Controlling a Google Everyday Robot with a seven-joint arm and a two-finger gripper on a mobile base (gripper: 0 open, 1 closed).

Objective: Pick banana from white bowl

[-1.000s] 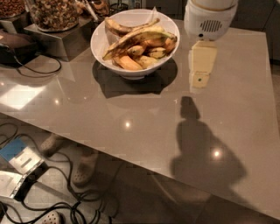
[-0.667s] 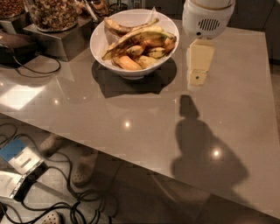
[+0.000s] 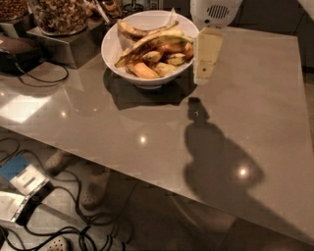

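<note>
The white bowl (image 3: 114, 53) stands at the back of the grey table and holds several bananas. The banana (image 3: 153, 42), long and dull yellow with dark blotches, lies across the top of the pile from lower left to upper right. A shorter curved brownish banana (image 3: 133, 32) lies behind it, and short yellow-orange ones (image 3: 142, 71) lie in front. My gripper (image 3: 206, 55) hangs from its white wrist housing (image 3: 216, 11) just off the bowl's right rim, level with the banana's right end and apart from it. It holds nothing that I can see.
Glass jars of snacks (image 3: 59, 14) stand on a metal stand (image 3: 73, 46) at the back left. A dark device with a cable (image 3: 19, 49) lies at the far left. The table's front edge (image 3: 122, 171) runs diagonally, with cables and someone's shoes (image 3: 93, 193) on the floor below.
My gripper has moved left and slightly back, from over the open table to right beside the bowl's right rim. The bowl and bananas have not moved.
</note>
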